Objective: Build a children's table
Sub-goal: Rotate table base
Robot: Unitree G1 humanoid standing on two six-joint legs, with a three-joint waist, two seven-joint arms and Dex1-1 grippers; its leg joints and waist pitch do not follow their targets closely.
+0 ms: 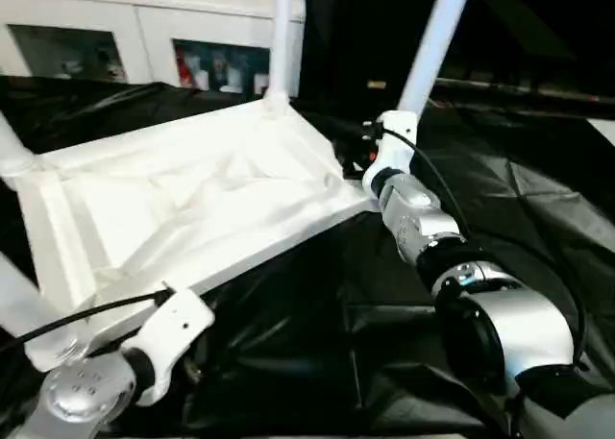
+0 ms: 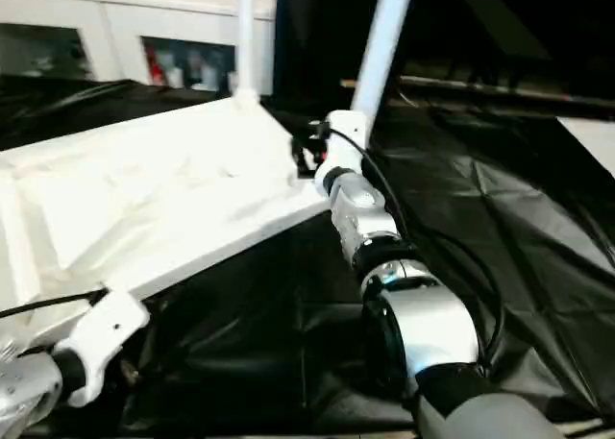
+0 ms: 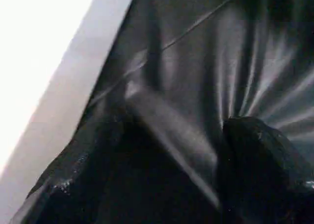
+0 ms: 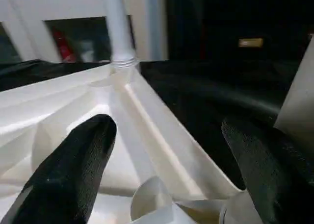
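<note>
You are looking down from the head camera at a white plastic tabletop (image 1: pixel 192 208) lying upside down on a black sheet (image 1: pixel 500 189), ribbed underside facing up. It fills the left and middle of the frame, and its long axis runs from the lower left toward the upper middle, the right-hand edge slanting down toward you.

White legs stand in its corners, pointing up and out of frame. One leg (image 1: pixel 281 36) rises nearly straight from the far corner at top centre. A second leg (image 1: pixel 437 36) leans up to the right from the near right corner. A third leg (image 1: pixel 12 146) shows at the left edge, and a fourth leg (image 1: pixel 24 309) sits at the lower left corner.

Your right gripper (image 4: pixel 167 150) is at the right corner of the tabletop, at the foot of the leaning leg; its two black fingers (image 4: pixel 68 175) are spread wide, with the corner ribs between them and nothing pinched. Your left gripper (image 3: pixel 162 170) hangs below the tabletop's near edge at lower left, fingers apart over the black sheet, holding nothing.

The crinkled, glossy sheet covers the whole work surface. Behind it, at the top left, stands a white cabinet (image 1: pixel 144 26) with glass doors.
</note>
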